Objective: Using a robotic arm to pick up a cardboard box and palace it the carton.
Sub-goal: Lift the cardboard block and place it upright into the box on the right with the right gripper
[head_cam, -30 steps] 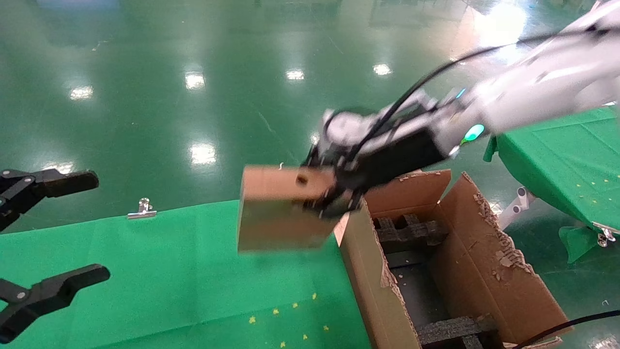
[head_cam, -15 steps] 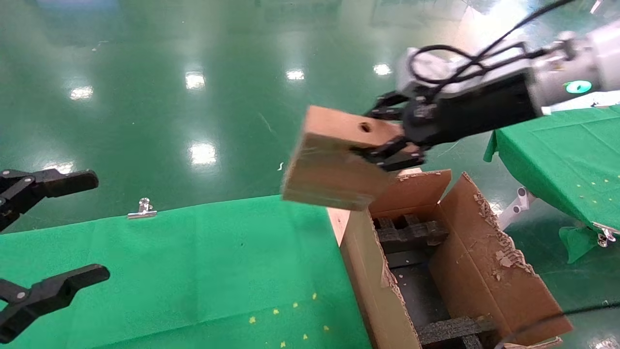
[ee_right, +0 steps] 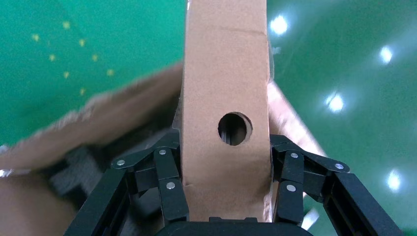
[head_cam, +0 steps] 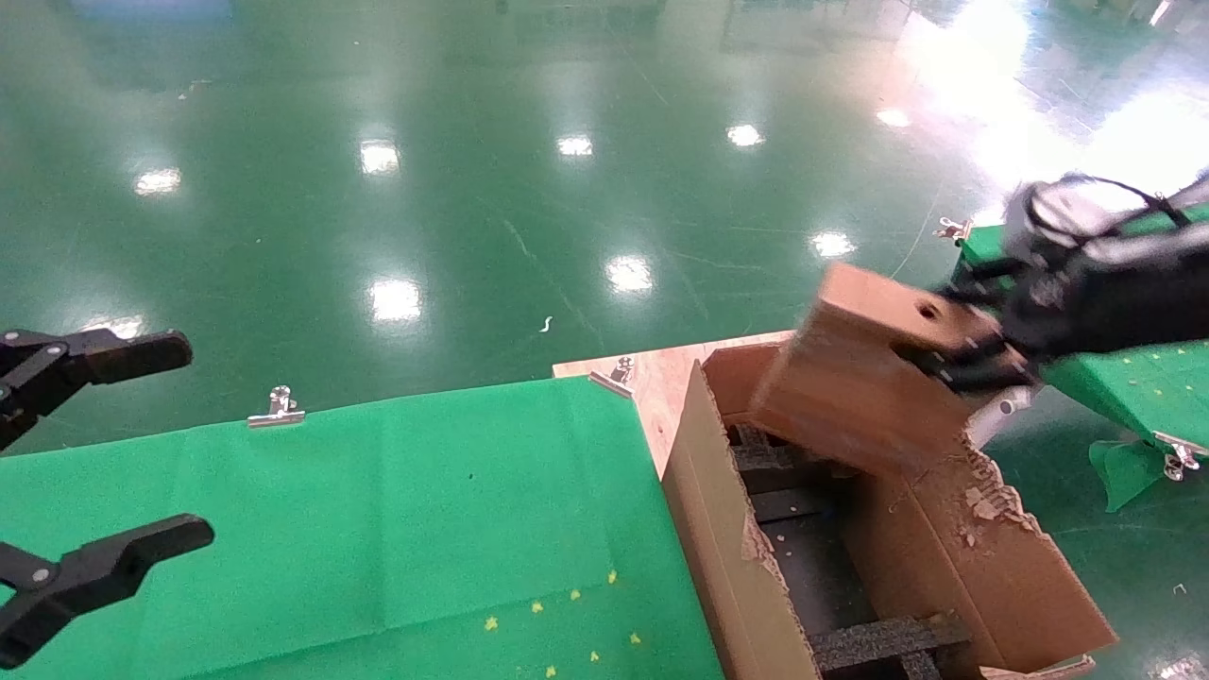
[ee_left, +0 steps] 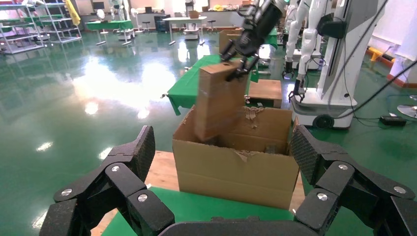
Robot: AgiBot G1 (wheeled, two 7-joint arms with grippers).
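Carrying is the step you're on: the right claw [head_cam: 954,364] is pinching the cardboard box [head_cam: 869,378] by its end, one finger on each broad face, w/ the round hole facing the wrist cam between them. Box is tilted, far end dipping down and away from the claw, hanging over the carton [head_cam: 907,538] opening; from the left wrist view its lower end looks already below the rim line, though whether it touches anything inside can't be told.

Below and ahead of the claw sit the black foam inserts [head_cam: 784,463] in the carton, and the ragged torn flap [head_cam: 992,501] is just under the claw's side of the box.

Next move, as I judge it: you need to level or align the box w/ the free gap between the foam pieces, then lower straight down before letting go. Watch the torn flap, since the box corner could snag there. Don't release while it's this tilted, or it'll likely wedge.

Left claw [head_cam: 104,444] is parked well away over the green counter [head_cam: 378,529], fingers spread, holding nothing
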